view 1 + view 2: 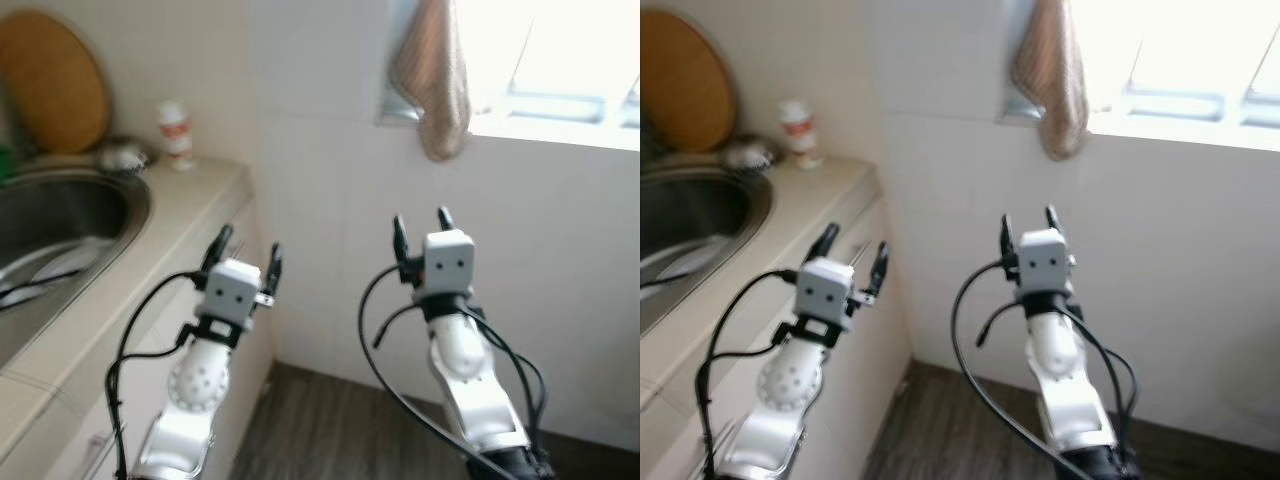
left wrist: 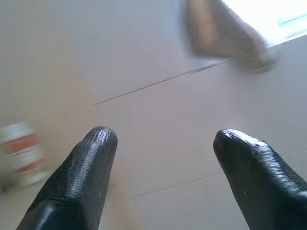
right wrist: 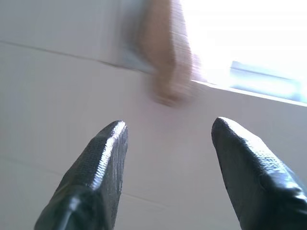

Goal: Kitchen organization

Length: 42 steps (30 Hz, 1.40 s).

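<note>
White tiled wall (image 1: 330,200) was seen filling the corner ahead, with a bright window (image 1: 560,60) set high in it and a brownish cloth (image 1: 435,80) hung from the sill's edge. Both arms were held raised in front of that wall, over a dark wood floor (image 1: 330,420). The left gripper (image 1: 246,258) was held just beside the edge of a beige counter (image 1: 190,215), its two fingers (image 2: 81,172) spread apart with nothing between them; beyond its fingertips, a small white bottle with a red label (image 1: 176,135) stood on the counter against the wall. Further back on the counter's far side from those fingers, a steel sink (image 1: 60,225) was sunk into the top, and a round wooden board (image 1: 50,80) was leaned upright behind it. The right gripper (image 1: 420,228) was pointed up at the wall, its fingers (image 3: 96,167) likewise parted and empty, with the hanging cloth above and beyond their tips.
</note>
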Available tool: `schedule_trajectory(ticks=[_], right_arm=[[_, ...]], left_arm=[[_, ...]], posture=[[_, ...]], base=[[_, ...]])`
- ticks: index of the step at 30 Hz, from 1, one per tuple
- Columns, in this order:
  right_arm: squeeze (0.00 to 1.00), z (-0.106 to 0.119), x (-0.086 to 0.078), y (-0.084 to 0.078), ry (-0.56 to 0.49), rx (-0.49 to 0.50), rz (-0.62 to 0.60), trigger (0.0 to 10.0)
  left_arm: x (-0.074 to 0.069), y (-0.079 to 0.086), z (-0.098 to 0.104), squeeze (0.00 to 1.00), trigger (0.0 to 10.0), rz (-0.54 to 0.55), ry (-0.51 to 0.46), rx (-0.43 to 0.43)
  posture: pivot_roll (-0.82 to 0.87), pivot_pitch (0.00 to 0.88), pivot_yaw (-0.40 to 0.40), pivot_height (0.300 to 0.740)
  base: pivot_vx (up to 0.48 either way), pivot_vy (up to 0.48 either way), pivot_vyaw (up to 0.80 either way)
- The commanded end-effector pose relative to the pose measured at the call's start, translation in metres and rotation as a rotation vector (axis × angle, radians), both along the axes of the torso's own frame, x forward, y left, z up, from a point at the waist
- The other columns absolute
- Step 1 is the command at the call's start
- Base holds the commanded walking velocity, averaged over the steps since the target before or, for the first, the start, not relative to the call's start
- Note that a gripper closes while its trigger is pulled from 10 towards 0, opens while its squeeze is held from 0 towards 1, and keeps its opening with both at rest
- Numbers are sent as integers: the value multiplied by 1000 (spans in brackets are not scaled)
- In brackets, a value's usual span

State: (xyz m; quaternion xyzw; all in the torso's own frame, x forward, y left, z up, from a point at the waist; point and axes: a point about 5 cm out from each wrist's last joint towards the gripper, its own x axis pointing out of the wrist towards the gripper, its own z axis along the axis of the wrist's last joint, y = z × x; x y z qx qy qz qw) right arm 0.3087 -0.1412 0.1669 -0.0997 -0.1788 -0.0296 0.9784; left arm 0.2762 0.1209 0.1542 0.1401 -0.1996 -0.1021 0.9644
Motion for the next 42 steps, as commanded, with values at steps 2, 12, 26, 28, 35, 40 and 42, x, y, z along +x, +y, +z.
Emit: schedule_trajectory(ticks=[2, 12, 26, 28, 35, 40, 42], right_arm=[[0, -8, 6, 0, 73, 14, -29, 10000], [0, -12, 9, -1, 109, 26, -49, 10000], [0, -14, 11, -1, 125, 12, -69, 10000], [0, -14, 12, -2, 129, 19, -71, 10000], [0, -19, 14, -7, 169, 64, -101, 10000], [0, -20, 15, -9, 177, 53, -115, 10000], [0, -20, 15, -10, 178, 44, -123, 10000]], left_arm=[[1, 6, -3, 0, 10000, 21, 19, 19], [2, 7, -6, 0, 10000, 29, 28, 18], [2, 8, -8, 0, 10000, 28, 43, 0], [2, 9, -9, 0, 10000, 29, 46, -1], [3, 11, -12, 0, 10000, 46, 70, -19], [5, 14, -13, 0, 10000, 63, 83, -31], [5, 15, -14, 0, 10000, 69, 87, -30]], posture=[[-33, 0, 18, 740], [-33, 0, 15, 740], [-33, 0, 16, 740], [-33, 0, 16, 740], [-34, 0, 16, 740], [-34, 0, 17, 740], [-33, 0, 16, 740]], base=[[0, -480, 0], [0, -480, 0], [0, -270, -171], [0, 0, 0], [0, 0, -343], [173, 0, -800], [364, 0, -400]])
